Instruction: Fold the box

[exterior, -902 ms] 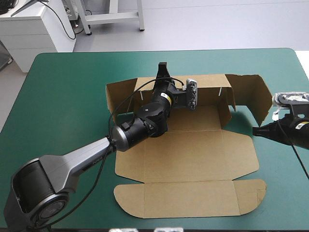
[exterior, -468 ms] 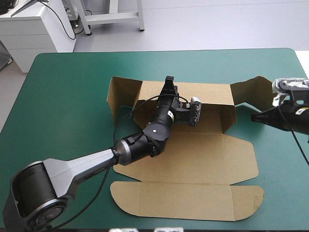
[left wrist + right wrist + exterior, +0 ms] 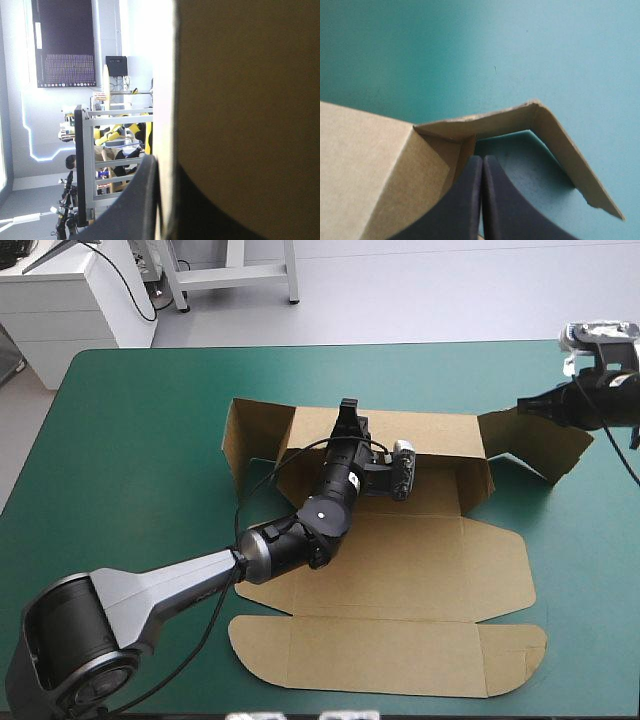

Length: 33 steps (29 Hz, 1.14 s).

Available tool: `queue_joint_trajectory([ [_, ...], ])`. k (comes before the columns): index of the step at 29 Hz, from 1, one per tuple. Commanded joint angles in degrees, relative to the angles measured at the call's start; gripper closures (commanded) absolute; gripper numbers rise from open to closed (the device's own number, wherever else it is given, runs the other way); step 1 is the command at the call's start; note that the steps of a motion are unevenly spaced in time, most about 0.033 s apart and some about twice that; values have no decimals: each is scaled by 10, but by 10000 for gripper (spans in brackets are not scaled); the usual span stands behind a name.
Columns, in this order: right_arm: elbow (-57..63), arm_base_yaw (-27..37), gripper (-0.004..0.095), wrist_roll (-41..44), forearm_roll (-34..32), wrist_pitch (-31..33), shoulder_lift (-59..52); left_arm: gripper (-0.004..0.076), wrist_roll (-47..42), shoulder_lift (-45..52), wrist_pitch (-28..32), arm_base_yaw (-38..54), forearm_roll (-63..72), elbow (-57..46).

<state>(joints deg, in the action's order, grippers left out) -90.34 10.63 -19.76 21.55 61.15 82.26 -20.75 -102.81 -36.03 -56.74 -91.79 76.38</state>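
On the teal-green counter (image 3: 140, 420), about the middle: brown box (image 3: 400, 540), partly raised. Nearest, long front flap (image 3: 380, 655) flat; behind it base panel (image 3: 440, 580), flat too. Farther back, rear wall (image 3: 440, 430) upright, pinched at its top edge by the left claw (image 3: 347, 415), black fingers (image 3: 142, 205) either side of the board. Far right, side flap (image 3: 545, 440) angled up off the counter; right claw (image 3: 525, 405) pressed together into one point, tip at that flap's inner fold.
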Motion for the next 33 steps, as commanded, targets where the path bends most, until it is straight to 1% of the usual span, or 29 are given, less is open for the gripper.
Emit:
queue_joint_trajectory([
  [1,-72,2,927,-6,19,2,30,731,-64,26,-14,-2,-29,10],
  [4,-117,2,927,-6,34,14,70,731,-102,26,-27,-2,-59,10],
  [7,-150,-8,927,-6,48,20,102,731,-109,26,-30,-2,-74,10],
  [9,-168,-23,927,-6,37,20,125,731,-109,26,-29,-2,-77,10],
  [12,-183,-43,927,8,1,21,153,731,-109,26,-29,-2,-77,10],
  [16,-186,-52,927,18,-36,48,177,731,-109,26,-28,-2,-77,10],
  [20,-186,-52,927,20,-44,62,177,731,-109,26,-28,-2,-76,10],
  [24,-184,-52,927,21,-83,102,177,731,-109,26,-28,-2,-76,10],
  [25,-177,-52,927,25,-91,102,177,731,-109,26,-28,-2,-76,10],
  [29,-124,-50,927,9,-54,101,151,731,-107,26,-30,-2,-76,10],
  [33,-89,-50,927,3,-54,100,130,731,-101,26,-30,-2,-74,10],
])
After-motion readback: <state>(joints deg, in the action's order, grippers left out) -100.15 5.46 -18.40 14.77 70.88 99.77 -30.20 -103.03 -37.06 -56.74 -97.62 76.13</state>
